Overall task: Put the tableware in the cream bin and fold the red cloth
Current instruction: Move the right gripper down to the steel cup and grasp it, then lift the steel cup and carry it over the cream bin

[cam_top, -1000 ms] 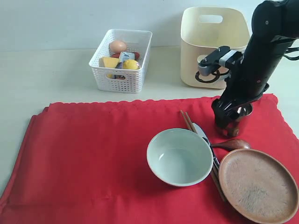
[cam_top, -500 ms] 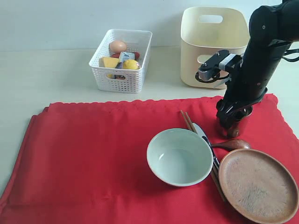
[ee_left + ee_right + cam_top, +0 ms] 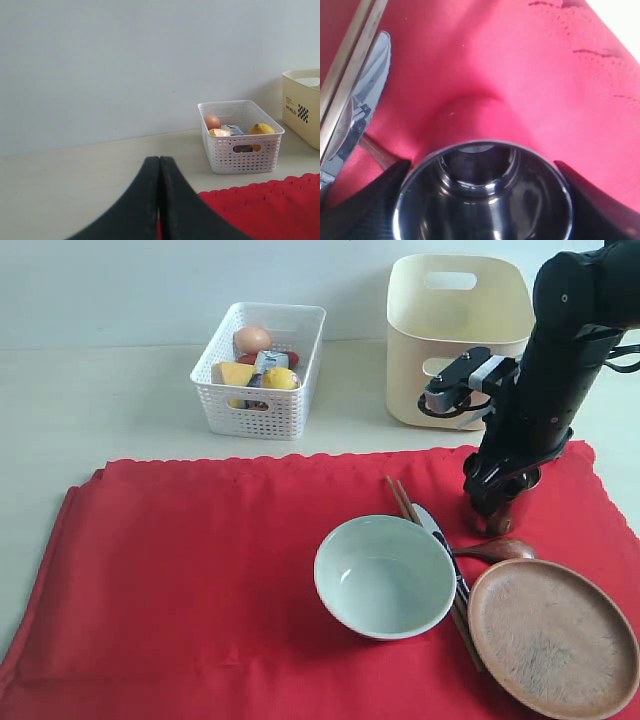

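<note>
Fingers (image 3: pixel 365 210) of the right gripper (image 3: pixel 498 490) sit closed against opposite sides of the shiny steel cup (image 3: pixel 480 197), just under its rim. The cup stands upright on the red cloth (image 3: pixel 200 560), near the cloth's far right corner and a short way in front of the cream bin (image 3: pixel 415 370).

The cup looks thin-walled, light and stiff, but polished and probably slippery. A grip across the rim should hold if the squeeze is even. Lifting straight up would keep it from twisting out or dragging the soft cloth, which bulges a little beside its base.

The dark wooden spoon (image 3: pixel 500 550), metal knife (image 3: pixel 432 523) and wooden chopsticks (image 3: pixel 403 502) lie just beside the cup, between the grey-green ceramic bowl (image 3: pixel 385 575) and the round brown plate (image 3: pixel 555 635). All are on the cloth. The bowl and plate are likely heavier and breakable, and best taken by the rim.

The left gripper (image 3: pixel 160 200) hangs clear over the tabletop, its fingers pressed together on nothing.
</note>
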Tool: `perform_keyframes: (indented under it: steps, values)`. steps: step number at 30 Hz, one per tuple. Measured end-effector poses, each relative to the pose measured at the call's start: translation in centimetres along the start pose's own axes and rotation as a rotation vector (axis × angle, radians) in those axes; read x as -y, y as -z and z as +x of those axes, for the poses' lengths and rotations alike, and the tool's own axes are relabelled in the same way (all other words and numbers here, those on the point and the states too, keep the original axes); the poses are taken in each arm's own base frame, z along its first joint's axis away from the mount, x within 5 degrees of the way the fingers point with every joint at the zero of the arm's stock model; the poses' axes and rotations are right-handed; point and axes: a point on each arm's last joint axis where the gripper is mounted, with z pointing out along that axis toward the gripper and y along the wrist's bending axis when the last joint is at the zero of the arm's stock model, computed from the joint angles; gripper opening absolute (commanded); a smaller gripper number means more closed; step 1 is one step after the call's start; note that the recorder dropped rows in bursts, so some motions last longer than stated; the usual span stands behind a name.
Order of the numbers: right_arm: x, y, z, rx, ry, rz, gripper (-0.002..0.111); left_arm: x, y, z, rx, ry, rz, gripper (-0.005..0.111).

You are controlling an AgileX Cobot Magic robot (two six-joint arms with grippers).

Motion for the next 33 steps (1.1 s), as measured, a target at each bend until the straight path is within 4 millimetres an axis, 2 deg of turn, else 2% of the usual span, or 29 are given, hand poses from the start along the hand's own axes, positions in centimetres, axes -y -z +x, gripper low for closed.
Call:
perform_keyframes:
  steps: [8,12,23,28,31,33]
  values:
    - [0.0,0.2,0.1,-0.005,0.0,-0.002,0.0,0.0,0.0,0.0,0.0,0.0,0.0,0.0]
    - [-0.1,1.4,0.2,0.025,0.001,0.015,0.0,0.0,0.0,0.0,0.0,0.0,0.0,0.0]
    - [-0.3,7.8,0.7,0.234,-0.002,0.122,0.0,0.0,0.0,0.0,0.0,0.0,0.0,0.0]
    - [-0.5,12.6,0.6,0.506,-0.032,0.22,0.0,0.0,0.0,0.0,0.0,0.0,0.0,0.0]
    - [-0.3,14.5,0.3,0.654,-0.077,0.269,0.0,0.0,0.0,0.0,0.0,0.0,0.0,0.0]
    - [-0.1,15.0,-0.1,0.729,-0.131,0.283,0.0,0.0,0.0,0.0,0.0,0.0,0.0,0.0]
